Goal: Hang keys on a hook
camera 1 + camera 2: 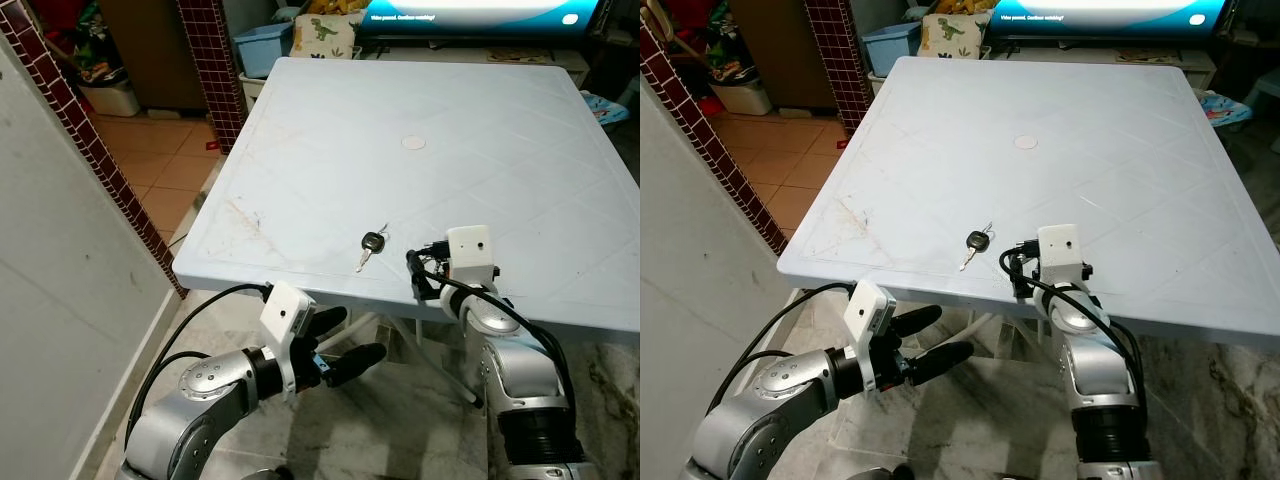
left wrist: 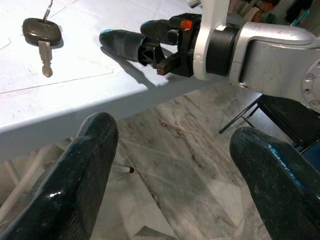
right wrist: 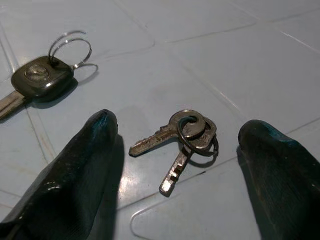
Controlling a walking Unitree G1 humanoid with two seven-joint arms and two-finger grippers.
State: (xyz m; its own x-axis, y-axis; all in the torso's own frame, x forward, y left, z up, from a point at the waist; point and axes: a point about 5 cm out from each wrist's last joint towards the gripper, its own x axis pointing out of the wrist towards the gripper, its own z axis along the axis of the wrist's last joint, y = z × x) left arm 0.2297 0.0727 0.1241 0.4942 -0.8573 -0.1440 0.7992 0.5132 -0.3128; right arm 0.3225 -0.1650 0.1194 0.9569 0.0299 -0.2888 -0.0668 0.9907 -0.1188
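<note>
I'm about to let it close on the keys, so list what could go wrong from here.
1. The two small silver keys lie flat on the white table between the open right gripper fingers; closing could scrape or push them instead of lifting.
2. The black car key lies close beside them and might be knocked.
3. Both sit near the table's front edge, so a shove could drop them to the floor.

A pale blue plastic table (image 1: 470, 110) carries a black-headed key (image 1: 371, 243) near its front edge, and just beside it two small metal keys (image 3: 182, 137) on a ring.
</note>
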